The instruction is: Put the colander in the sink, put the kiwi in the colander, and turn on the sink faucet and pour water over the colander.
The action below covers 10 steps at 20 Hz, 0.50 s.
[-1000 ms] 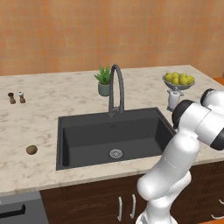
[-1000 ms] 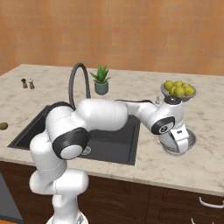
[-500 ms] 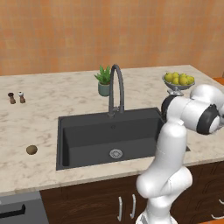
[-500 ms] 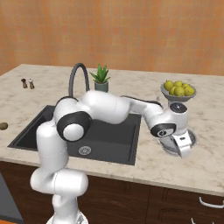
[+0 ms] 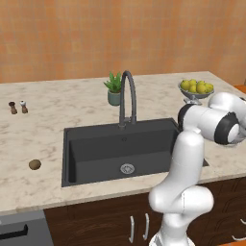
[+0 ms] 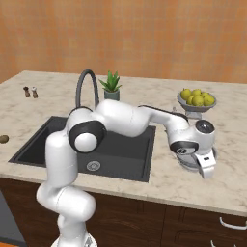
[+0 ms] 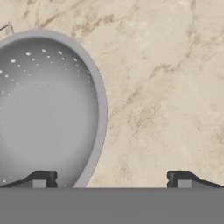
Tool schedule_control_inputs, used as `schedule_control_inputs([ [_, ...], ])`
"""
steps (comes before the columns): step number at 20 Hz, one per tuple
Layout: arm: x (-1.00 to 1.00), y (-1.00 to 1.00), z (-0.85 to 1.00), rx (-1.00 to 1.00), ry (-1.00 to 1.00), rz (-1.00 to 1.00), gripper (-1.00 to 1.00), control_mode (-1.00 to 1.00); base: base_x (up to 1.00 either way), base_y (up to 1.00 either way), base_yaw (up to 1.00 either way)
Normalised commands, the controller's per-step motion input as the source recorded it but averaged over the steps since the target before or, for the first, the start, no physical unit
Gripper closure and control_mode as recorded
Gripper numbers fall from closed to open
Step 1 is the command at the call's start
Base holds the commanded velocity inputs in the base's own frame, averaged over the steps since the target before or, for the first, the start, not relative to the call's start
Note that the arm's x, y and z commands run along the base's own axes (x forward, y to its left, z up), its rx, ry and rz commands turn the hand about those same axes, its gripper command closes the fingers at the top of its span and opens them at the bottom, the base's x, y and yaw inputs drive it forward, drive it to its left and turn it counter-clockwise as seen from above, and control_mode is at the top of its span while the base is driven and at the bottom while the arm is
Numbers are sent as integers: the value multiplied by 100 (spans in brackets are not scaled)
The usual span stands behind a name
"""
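The colander is a silver perforated bowl on the marble counter right of the sink. In the right base view the colander lies mostly hidden under my hand. My gripper is open and straddles its rim: one fingertip over the bowl's inside, the other over bare counter. From the right base, the gripper points down at the counter. The brown kiwi lies on the counter left of the sink, also seen as the kiwi. The dark gooseneck faucet stands behind the basin.
A footed bowl of yellow-green fruit stands behind the colander, close to my arm. A potted plant sits beside the faucet. Salt and pepper shakers stand far left. The counter's front edge runs just in front of the colander.
My arm has reached further right and the hand has turned and come down over the colander's rim. The colander and kiwi have not moved.
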Motion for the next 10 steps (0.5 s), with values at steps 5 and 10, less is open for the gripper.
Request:
schedule_control_inputs([
  [5,7,0,-22,0,-10,0,-100,-100,0,0,0],
  [10,28,0,-24,0,-9,2,-100,-100,0,0,0],
])
